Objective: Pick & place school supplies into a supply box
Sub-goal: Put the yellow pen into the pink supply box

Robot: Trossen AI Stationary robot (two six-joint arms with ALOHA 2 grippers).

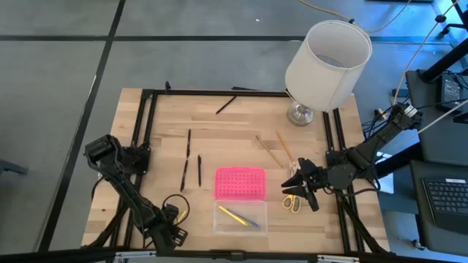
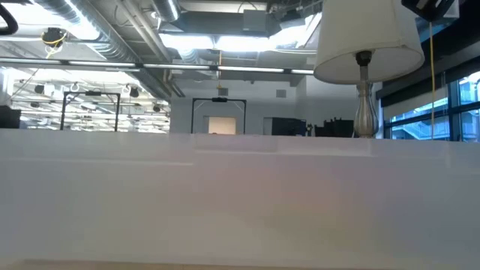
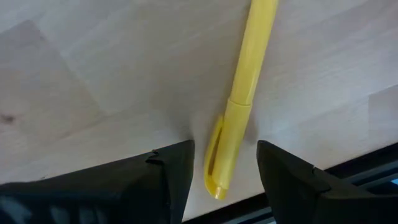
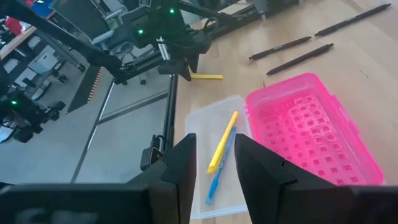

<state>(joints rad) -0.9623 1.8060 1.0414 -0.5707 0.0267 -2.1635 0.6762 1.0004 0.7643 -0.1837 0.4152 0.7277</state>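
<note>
Left hand sits low at the near-left edge of the wooden counter, fingers spread either side of a yellow pen lying flat, not pinching it. Right hand hovers over the yellow-handled scissors at the right, fingers parted with nothing between them. The supply box lies open near the middle: pink lid flipped back, clear base holding a yellow pen and a blue one. Three black pens lie to the left, brown pencils by the lamp.
</note>
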